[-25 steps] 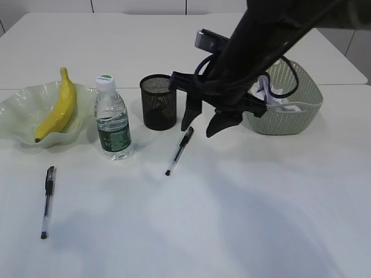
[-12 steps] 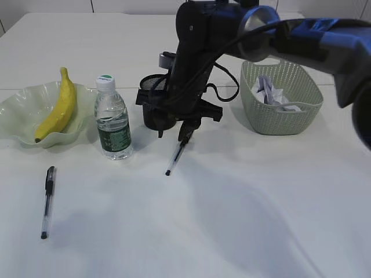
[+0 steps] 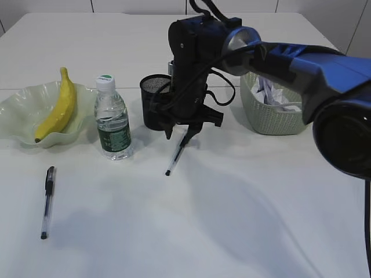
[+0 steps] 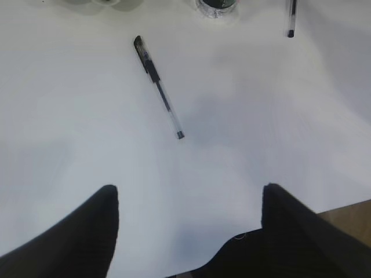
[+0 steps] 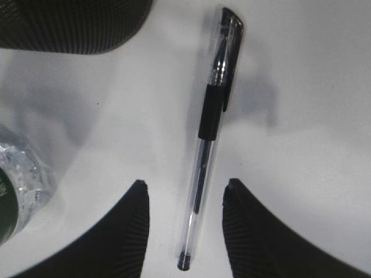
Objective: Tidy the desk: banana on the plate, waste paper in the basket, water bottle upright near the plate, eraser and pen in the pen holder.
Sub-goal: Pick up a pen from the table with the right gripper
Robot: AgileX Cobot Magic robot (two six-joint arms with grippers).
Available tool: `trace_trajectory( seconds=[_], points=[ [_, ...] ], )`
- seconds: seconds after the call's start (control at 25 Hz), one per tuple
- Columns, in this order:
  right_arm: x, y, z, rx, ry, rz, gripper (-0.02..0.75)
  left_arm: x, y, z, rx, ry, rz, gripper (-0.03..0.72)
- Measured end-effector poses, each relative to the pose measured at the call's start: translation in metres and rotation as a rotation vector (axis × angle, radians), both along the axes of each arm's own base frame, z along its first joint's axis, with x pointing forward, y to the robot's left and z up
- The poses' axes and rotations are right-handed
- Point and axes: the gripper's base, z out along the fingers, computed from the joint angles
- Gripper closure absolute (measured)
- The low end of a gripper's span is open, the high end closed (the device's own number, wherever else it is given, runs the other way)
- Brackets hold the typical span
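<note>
My right gripper [image 3: 179, 135] [image 5: 185, 191] is down over a clear black-capped pen [image 3: 174, 160] [image 5: 210, 139] lying just in front of the black mesh pen holder [image 3: 156, 102] [image 5: 69, 23]. Its jaws are open and straddle the barrel without touching it. A second pen [image 3: 47, 200] [image 4: 157, 87] lies at the front left, ahead of my open, empty left gripper [image 4: 188, 194]. The banana [image 3: 58, 110] rests on the pale-green plate [image 3: 14, 113]. The water bottle [image 3: 113, 121] [image 5: 14, 185] stands upright beside it. Waste paper [image 3: 272, 92] lies in the basket [image 3: 272, 121]. The eraser is out of view.
My right arm [image 3: 272, 52] stretches from the right edge across the basket to the pen holder. The desk's front edge [image 4: 348, 208] shows at the lower right of the left wrist view. Bare white desk [image 3: 243, 220] spreads across the front.
My right arm has swung left from in front of the basket and come down over the pen by the pen holder. Its jaws have narrowed a little. The left gripper has not moved.
</note>
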Motion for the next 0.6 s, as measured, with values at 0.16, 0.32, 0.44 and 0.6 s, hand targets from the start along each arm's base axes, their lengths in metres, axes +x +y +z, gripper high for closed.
trace_trajectory(
  seconds=[0.16, 0.32, 0.44, 0.6],
  points=[
    [0.001, -0.001, -0.007, -0.013, 0.007, -0.025, 0.425, 0.0, 0.0, 0.0, -0.001, -0.004, 0.0, 0.138],
    [0.002, 0.0, -0.015, -0.02, 0.023, -0.03, 0.425, 0.0, 0.0, 0.0, -0.001, -0.004, 0.0, 0.138],
    [0.002, 0.0, -0.021, -0.026, 0.033, -0.032, 0.425, 0.0, 0.0, 0.0, -0.001, -0.006, 0.001, 0.138],
    [0.002, 0.0, -0.028, -0.032, 0.044, -0.036, 0.425, 0.001, 0.0, 0.001, -0.002, -0.01, 0.001, 0.138]
  ],
)
